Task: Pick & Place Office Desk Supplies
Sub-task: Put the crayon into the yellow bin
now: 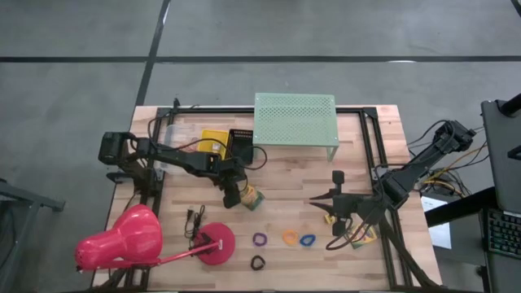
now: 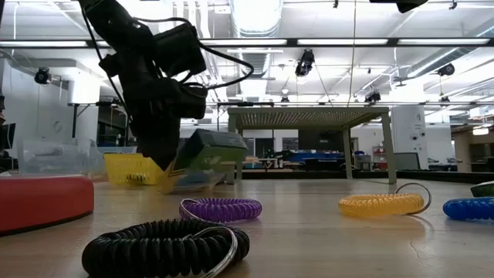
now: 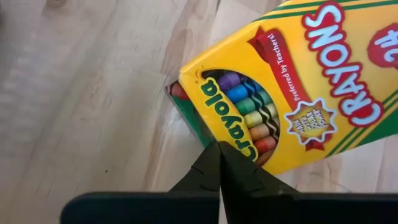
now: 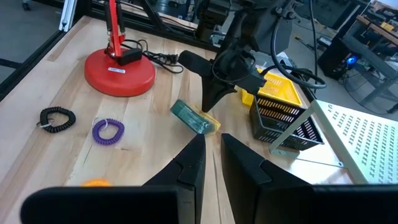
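Coiled black ring loop (image 2: 166,249) lies foremost; left end effector (image 3: 219,163), pressed together, touches cardboard crayon box (image 3: 292,93).

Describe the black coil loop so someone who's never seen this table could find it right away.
Start at the pink lamp's round red base near the table's front edge. Beside it runs a row of coil loops: purple, orange, blue. The black loop lies alone in front of the purple one, nearest the edge, and is the only dark one.

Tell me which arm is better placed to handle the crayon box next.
Left. The left gripper is shut right at the crayon box, which sits tilted on the table. The right gripper waits farther off, holding nothing.
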`<state>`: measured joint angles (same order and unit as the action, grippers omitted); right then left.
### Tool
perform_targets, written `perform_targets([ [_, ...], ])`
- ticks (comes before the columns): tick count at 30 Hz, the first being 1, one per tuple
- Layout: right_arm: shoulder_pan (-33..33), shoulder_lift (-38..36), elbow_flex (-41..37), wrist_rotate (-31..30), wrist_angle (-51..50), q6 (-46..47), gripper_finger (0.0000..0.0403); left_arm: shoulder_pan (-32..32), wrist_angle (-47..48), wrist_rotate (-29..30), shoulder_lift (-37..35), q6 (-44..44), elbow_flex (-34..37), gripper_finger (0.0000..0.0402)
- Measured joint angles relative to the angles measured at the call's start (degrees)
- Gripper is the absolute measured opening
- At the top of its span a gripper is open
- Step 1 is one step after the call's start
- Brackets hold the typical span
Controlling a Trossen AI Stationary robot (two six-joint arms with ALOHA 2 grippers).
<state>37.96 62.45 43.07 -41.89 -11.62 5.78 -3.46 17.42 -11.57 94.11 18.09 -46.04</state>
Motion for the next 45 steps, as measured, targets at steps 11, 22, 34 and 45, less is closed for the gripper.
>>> perform_targets([
  [11,0.0,0.0,0.0,0.0,0.0,0.0,0.0047,0.0,1.6,0.0,-0.1,4.6,0.0,0.0000],
  [22,0.0,0.0,0.0,0.0,0.0,0.0,0.0047,0.9,3.1,0.5,-0.1,7.3,0.0,0.0000],
  [34,0.0,0.0,0.0,0.0,0.0,0.0,0.0047,2.2,4.1,3.1,-2.5,8.7,0.0,0.0032],
  [45,0.0,0.0,0.0,0.0,0.0,0.0,0.0047,5.7,6.9,8.2,-5.1,19.2,0.8,0.0080],
])
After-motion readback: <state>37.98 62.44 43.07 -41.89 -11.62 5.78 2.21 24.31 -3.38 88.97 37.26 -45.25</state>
